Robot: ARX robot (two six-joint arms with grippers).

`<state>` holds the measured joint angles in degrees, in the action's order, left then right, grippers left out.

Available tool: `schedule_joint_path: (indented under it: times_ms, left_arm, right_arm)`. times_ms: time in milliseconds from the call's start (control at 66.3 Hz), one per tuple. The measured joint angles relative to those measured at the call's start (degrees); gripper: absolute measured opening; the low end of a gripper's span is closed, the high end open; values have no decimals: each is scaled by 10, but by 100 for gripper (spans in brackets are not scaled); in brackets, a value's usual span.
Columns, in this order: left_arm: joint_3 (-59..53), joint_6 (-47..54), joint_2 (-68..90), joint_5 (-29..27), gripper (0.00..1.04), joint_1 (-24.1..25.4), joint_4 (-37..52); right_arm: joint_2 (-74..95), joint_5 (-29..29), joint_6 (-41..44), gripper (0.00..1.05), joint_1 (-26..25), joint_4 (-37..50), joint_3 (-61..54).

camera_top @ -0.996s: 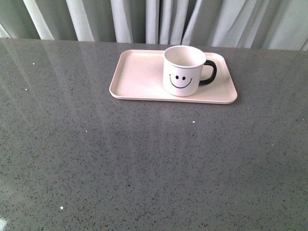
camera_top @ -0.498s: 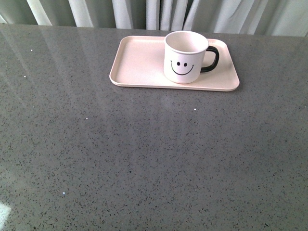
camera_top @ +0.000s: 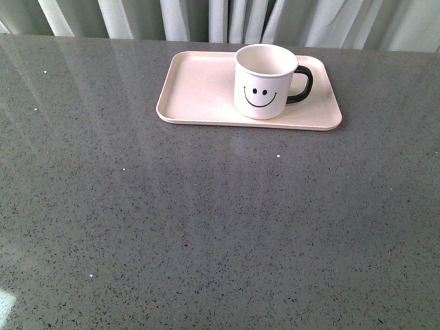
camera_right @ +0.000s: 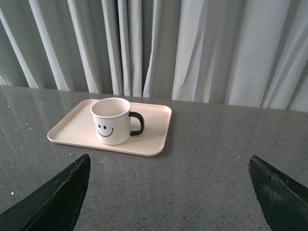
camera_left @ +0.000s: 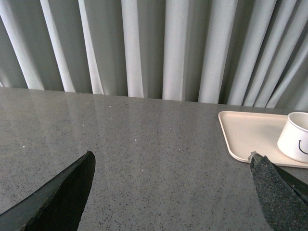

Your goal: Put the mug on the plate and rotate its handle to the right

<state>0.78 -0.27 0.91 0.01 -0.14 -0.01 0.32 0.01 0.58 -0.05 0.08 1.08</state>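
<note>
Granite-like grey speckled tabletop [camera_top: 206,227] fills the near part of the front view, bare of either arm there. Farther back on it lies the pale pink rectangular tray with rounded corners and a low raised rim [camera_top: 196,89], the plate of the task, its long side running across the view. A white ceramic mug with a black smiley face printed on its side [camera_top: 264,82] stands upright on the right half of that tray, fully inside the rim, face turned toward the robot. The mug's glossy black C-shaped loop handle [camera_top: 304,84] sticks out to the right, over the tray's right end. Beyond the tray, at the table's far edge, hang pale grey-white pleated curtains [camera_top: 227,17]. In the left wrist view the left gripper [camera_left: 171,185] hovers over bare table well to the left of the tray, its two dark fingers spread wide with nothing between them. In the right wrist view the right gripper [camera_right: 168,190] is likewise spread apart and empty, set back from the tray on its near right side, well apart from the mug.
</note>
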Motion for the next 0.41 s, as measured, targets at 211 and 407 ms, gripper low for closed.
schedule_joint_path:
  times_ms: [211,407]
  left_arm:
    - [0,0,0,0,96,0,0]
    - [0,0,0,0,96,0,0]
  right_arm:
    - [0,0,0,96,0,0,0]
    - [0,0,0,96,0,0,0]
